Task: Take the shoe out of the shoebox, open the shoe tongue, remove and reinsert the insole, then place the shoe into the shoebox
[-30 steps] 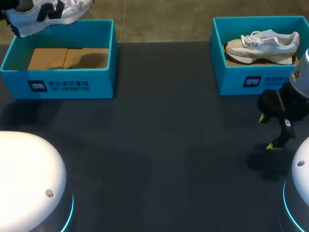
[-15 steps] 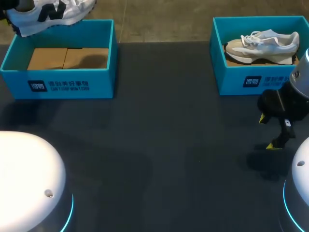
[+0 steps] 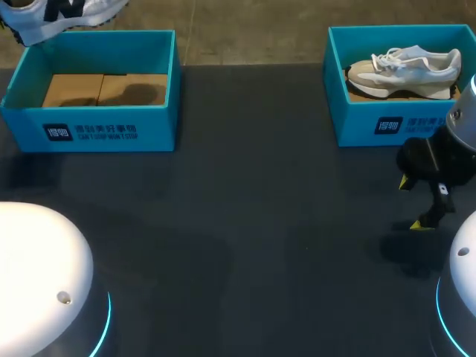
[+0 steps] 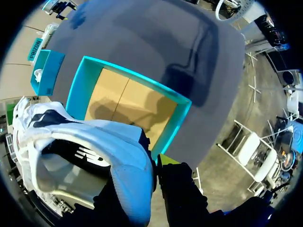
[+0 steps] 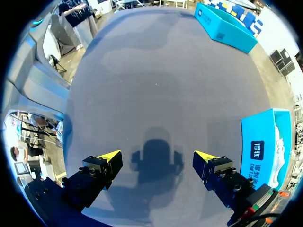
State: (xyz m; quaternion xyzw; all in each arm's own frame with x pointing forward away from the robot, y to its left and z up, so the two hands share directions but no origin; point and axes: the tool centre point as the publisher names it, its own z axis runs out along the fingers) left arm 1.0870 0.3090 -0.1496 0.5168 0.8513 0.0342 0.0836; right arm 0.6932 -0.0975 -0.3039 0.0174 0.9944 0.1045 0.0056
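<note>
A white shoe (image 3: 59,15) with a dark logo hangs above the far-left corner of the left blue shoebox (image 3: 93,126), partly cut off in the head view. In the left wrist view my left gripper (image 4: 151,163) is shut on the heel of this shoe (image 4: 94,146). One yellow tip shows beside the heel and the other finger is hidden behind it. The left shoebox (image 4: 75,90) lies below with only its brown cardboard floor showing. My right gripper (image 3: 413,202) stands open over bare table in front of the right shoebox (image 3: 387,123). In the right wrist view the right gripper (image 5: 157,156) has nothing between its fingers.
The right shoebox holds a beige and white shoe (image 3: 409,68) sitting upright on its sole. The dark table (image 3: 253,223) stretches between the two boxes. My arms' white bases sit at the near corners.
The white shoe in my left gripper has moved up and to the left, further out of the head view. My right arm has not moved.
</note>
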